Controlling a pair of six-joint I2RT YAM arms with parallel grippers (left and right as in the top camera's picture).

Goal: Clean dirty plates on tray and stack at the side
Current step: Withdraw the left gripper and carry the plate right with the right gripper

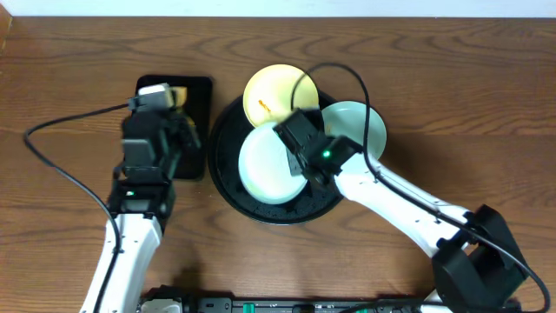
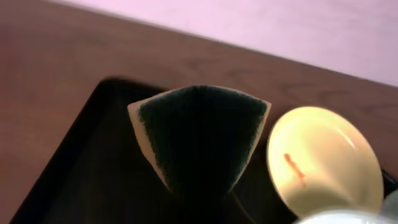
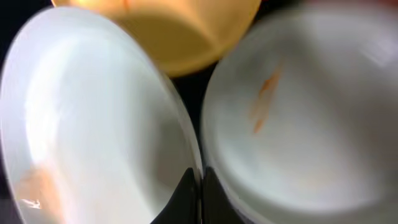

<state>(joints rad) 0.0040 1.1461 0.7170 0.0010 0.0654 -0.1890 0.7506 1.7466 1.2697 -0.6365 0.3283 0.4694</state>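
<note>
The round black tray [image 1: 228, 178] holds three plates. A pale yellow plate [image 1: 271, 92] with an orange smear lies at the back, also in the left wrist view [image 2: 323, 162] and the right wrist view [image 3: 168, 31]. A mint-blue plate [image 1: 360, 126] with an orange smear [image 3: 264, 99] lies at the right. My right gripper [image 1: 295, 143] is shut on the right rim of the other mint-blue plate [image 1: 265, 165], seen at the left of the right wrist view [image 3: 93, 124]. My left gripper [image 1: 163, 117] is over the rectangular tray, shut on a folded green-and-yellow sponge [image 2: 199, 137].
A small rectangular black tray [image 1: 198, 130] lies left of the round tray, under my left gripper. Dark wood-grain tabletop [image 1: 452, 78] surrounds both trays. A black cable arcs over the plates [image 1: 347, 74].
</note>
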